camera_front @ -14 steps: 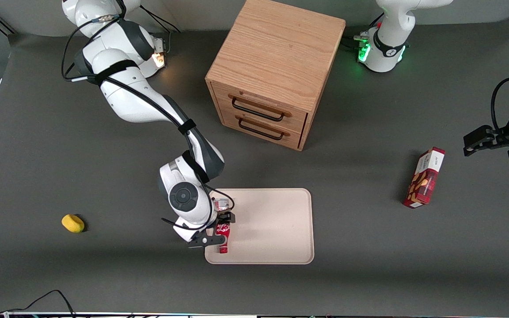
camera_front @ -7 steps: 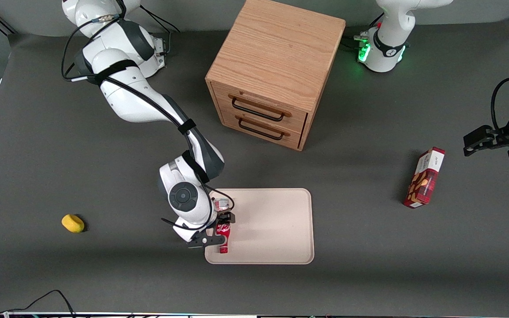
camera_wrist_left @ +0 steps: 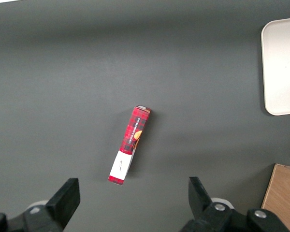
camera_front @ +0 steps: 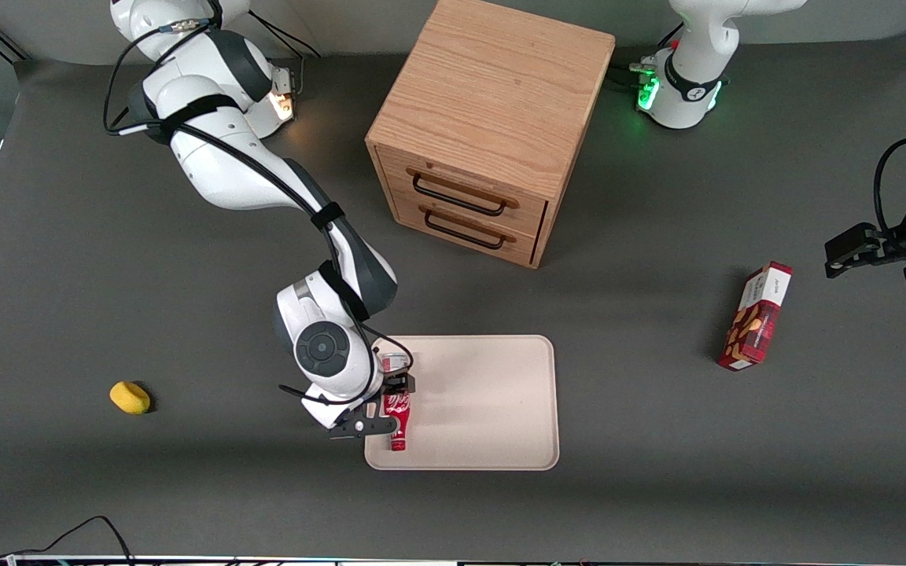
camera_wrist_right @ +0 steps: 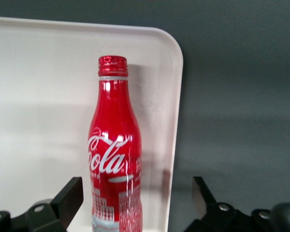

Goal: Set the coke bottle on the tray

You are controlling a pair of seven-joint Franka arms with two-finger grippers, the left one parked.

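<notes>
A: What takes up the most room?

B: The dark grey worktop (camera_front: 657, 440), then the wooden drawer cabinet (camera_front: 492, 130) standing on it, its two drawers facing the front camera.

A: And the tray?

B: The cream tray (camera_front: 492, 401) lies flat on the worktop, nearer to the front camera than the cabinet. Two of its corners also show in the left wrist view (camera_wrist_left: 282, 67).

A: Anything else of size?

B: A red snack box (camera_front: 756, 317) lies toward the parked arm's end of the worktop, well apart from the tray. It shows in the left wrist view too (camera_wrist_left: 130, 145).

A: Where is the coke bottle?

B: The coke bottle (camera_front: 396, 415) lies on the tray, along the short rim toward the working arm's end, neck pointing at the front camera. The right wrist view shows it just inside the rim (camera_wrist_right: 114, 154).

A: The end effector?

B: The end effector (camera_front: 388, 405) hangs over the bottle, released, fingers spread on either side without touching it.

A: Smallest thing?

B: A yellow lump (camera_front: 130, 397) toward the working arm's end.
</notes>
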